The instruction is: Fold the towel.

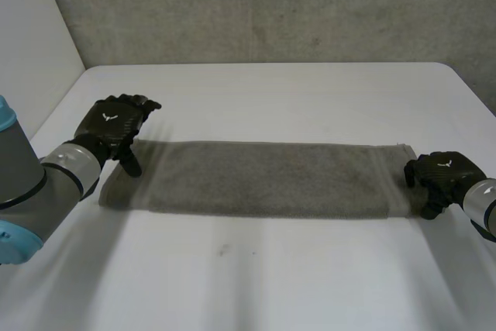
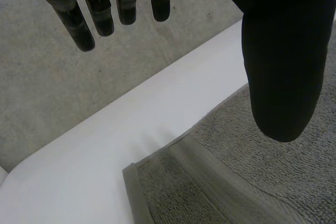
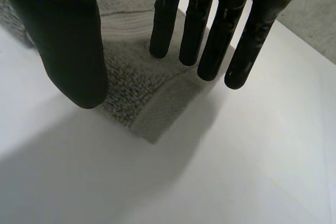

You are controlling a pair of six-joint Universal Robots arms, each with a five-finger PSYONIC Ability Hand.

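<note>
So the grey terry towel [image 1: 263, 180] is lying flat as a long narrow strip across the middle of the white table [image 1: 271, 277]. Its long edges run pretty much parallel to the table's far edge. There's loads of bare tabletop in front of it and a decent band behind it too, so plenty of room on both sides. The left hand [image 1: 116, 123] hangs over the far corner of the towel's left end. In its wrist view the fingers [image 2: 79, 24] are straight and spread away from the thumb with nothing between them, so it's loose and not gripping anything. The hemmed corner sits on the table under it. The right hand [image 1: 440, 172] is at the towel's right end. Its fingers are straight and pointing down at the corner there, with the thumb off to the side. I can't tell if the tips actually touch the cloth. Behind the table is a rough grey concrete wall [image 1: 271, 5], and a plain white panel [image 1: 31, 29] stands on the left side. The only marking is a small white logo on the back of each hand, with no readable text.
</note>
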